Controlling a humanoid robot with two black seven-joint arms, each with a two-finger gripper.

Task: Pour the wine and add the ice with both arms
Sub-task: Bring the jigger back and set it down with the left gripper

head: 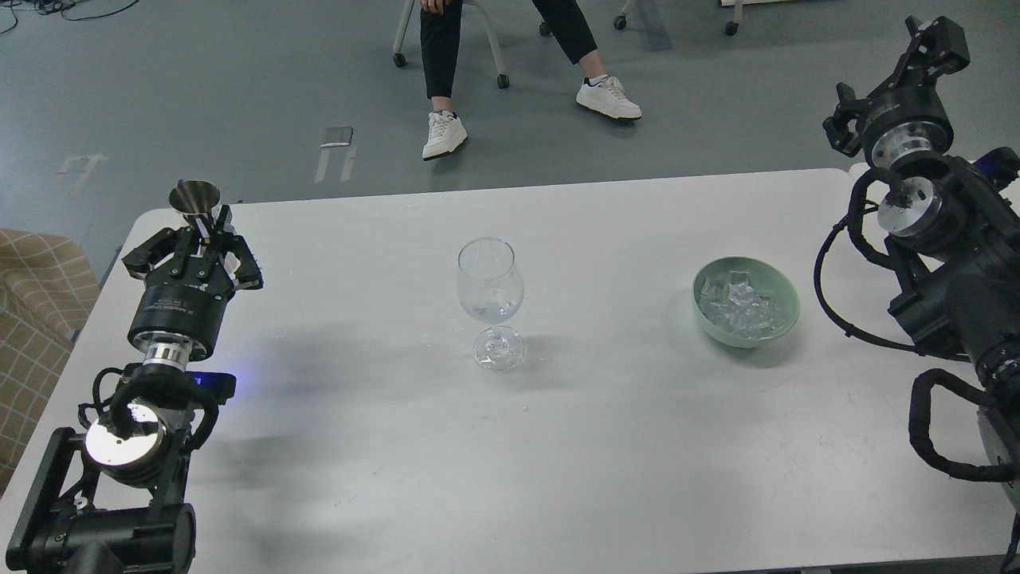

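Observation:
A clear stemmed wine glass (491,299) stands upright mid-table with a little clear wine (494,309) at the bottom of its bowl. A pale green bowl (784,296) to its right holds several clear ice cubes (739,303). My left gripper (203,227) is at the table's far left edge, shut on a small steel jigger cup (194,199) held upright, mouth up. My right gripper (928,40) is raised beyond the table's far right corner, seen dark and end-on, away from the bowl; nothing shows in it.
The white table (558,446) ends at a far edge near my left gripper. A seated person's legs and white shoes (607,97) and chair wheels are on the grey floor beyond. A tan checked seat (32,303) is at the left.

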